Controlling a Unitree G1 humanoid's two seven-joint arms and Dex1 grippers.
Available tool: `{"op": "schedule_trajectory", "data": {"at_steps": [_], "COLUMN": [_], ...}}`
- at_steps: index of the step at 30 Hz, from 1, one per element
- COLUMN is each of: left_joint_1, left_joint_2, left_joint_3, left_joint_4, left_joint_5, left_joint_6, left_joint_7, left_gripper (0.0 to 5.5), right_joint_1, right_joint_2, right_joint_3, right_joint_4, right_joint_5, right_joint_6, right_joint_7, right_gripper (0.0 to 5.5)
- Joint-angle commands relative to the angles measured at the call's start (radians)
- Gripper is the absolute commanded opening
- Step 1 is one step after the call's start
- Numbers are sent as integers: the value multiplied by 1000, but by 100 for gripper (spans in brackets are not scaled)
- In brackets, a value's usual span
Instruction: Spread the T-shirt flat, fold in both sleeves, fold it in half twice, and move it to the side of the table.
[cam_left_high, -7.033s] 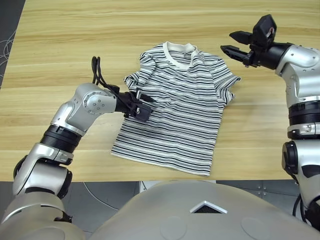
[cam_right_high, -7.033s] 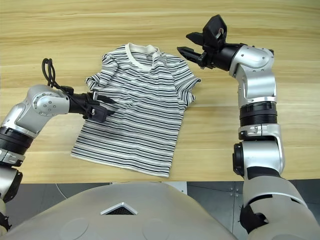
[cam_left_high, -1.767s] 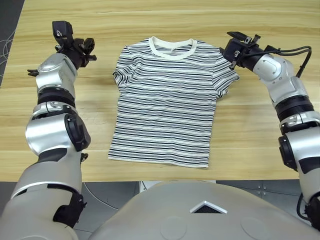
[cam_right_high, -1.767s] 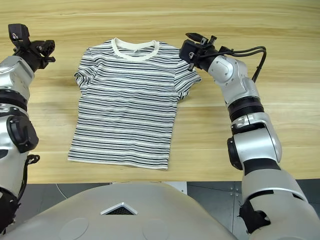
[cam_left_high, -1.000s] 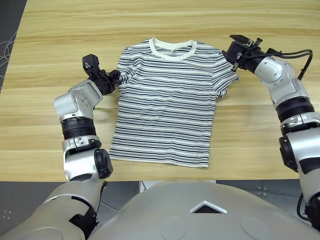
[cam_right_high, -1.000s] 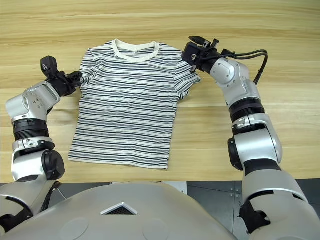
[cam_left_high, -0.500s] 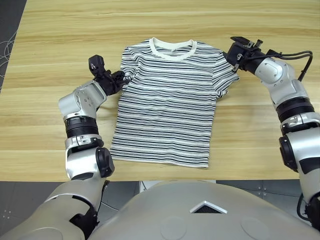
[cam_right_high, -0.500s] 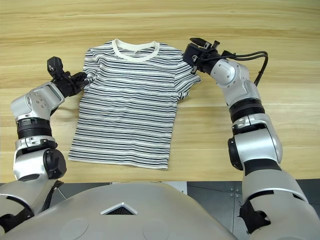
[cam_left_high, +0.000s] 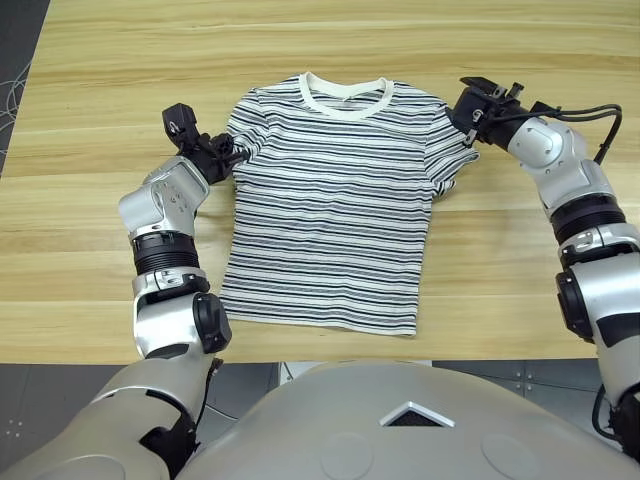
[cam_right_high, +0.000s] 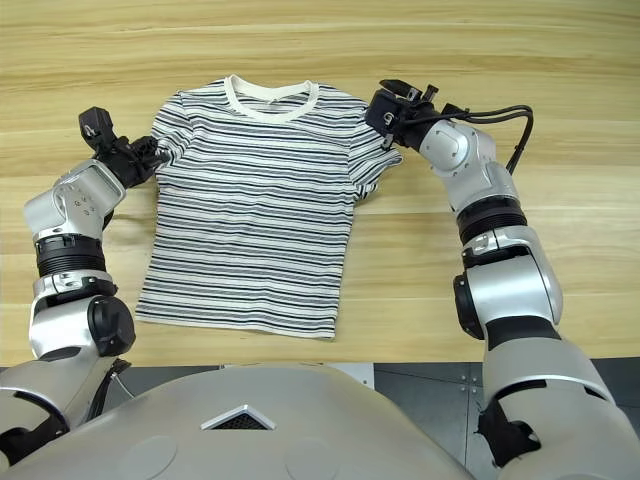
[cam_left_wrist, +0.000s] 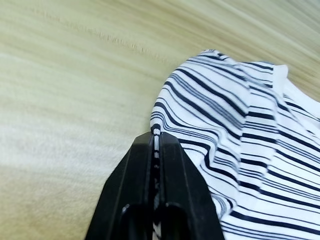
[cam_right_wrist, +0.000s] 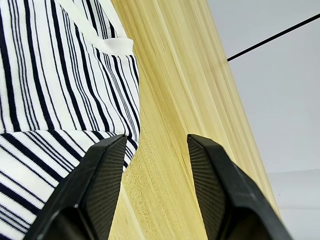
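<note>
My left arm is bent at the elbow, forearm angled toward the T-shirt (cam_left_high: 330, 200), with the left gripper (cam_left_wrist: 156, 136) pinched closed on the sleeve edge at the shirt's left side. My right arm stretches in from the shirt's right, and the right gripper (cam_right_wrist: 157, 145) hangs spread apart over that shoulder's edge.

"Where is there room to pass?"

"The T-shirt (cam_left_high: 335, 200) fills the middle of the worktop (cam_left_high: 330, 35). Wide bare wood lies on its far side, and more to its left and right."

"What is in the way?"

"The left gripper (cam_left_high: 234, 158) sits at the left sleeve, jaws pinched on the cloth. The right gripper (cam_left_high: 467, 124) sits at the right sleeve, jaws apart."
</note>
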Motion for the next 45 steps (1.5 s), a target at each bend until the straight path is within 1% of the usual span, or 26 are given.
{"op": "schedule_trajectory", "data": {"at_steps": [1, 6, 8, 16, 20, 23, 26, 29, 33, 42, 43, 45], "left_joint_1": [27, 50, 70, 164, 201, 229, 242, 256, 267, 290, 291, 293], "left_joint_2": [-18, -35, -41, -24, -14, -1, 5, 12, 1, 16, 17, 26], "left_joint_3": [-17, -31, -55, -257, -365, -457, -509, -543, -554, -606, -607, -621], "left_joint_4": [-88, -198, -253, -361, -368, -362, -334, -323, -294, -250, -247, -249], "left_joint_5": [-3, -13, -7, 110, 187, 270, 339, 401, 423, 495, 491, 508], "left_joint_6": [30, 71, 82, 5, -80, -181, -295, -390, -406, -459, -463, -488], "left_joint_7": [15, 17, 8, -50, -82, -103, -97, -89, -98, -118, -129, -140], "left_gripper": [12, 12, 12, 12, 12, 12, 12, 12, 12, 12, 36, 66], "right_joint_1": [-23, -27, -28, -33, -33, -31, -29, -28, -28, -27, -26, -26], "right_joint_2": [8, 14, 16, 24, 27, 28, 28, 30, 30, 31, 31, 31], "right_joint_3": [7, 12, 15, 19, 20, 21, 22, 23, 25, 26, 26, 26], "right_joint_4": [7, 13, 14, 25, 30, 33, 33, 35, 34, 33, 33, 33], "right_joint_5": [-6, -8, -9, -12, -11, -11, -11, -12, -12, -10, -10, -10], "right_joint_6": [4, 5, 5, 1, -1, -2, -3, -3, -4, -7, -8, -8], "right_joint_7": [2, 2, 3, 1, -1, -1, -2, -2, -2, -1, -1, -2], "right_gripper": [228, 228, 228, 228, 228, 228, 228, 228, 228, 228, 228, 228]}}
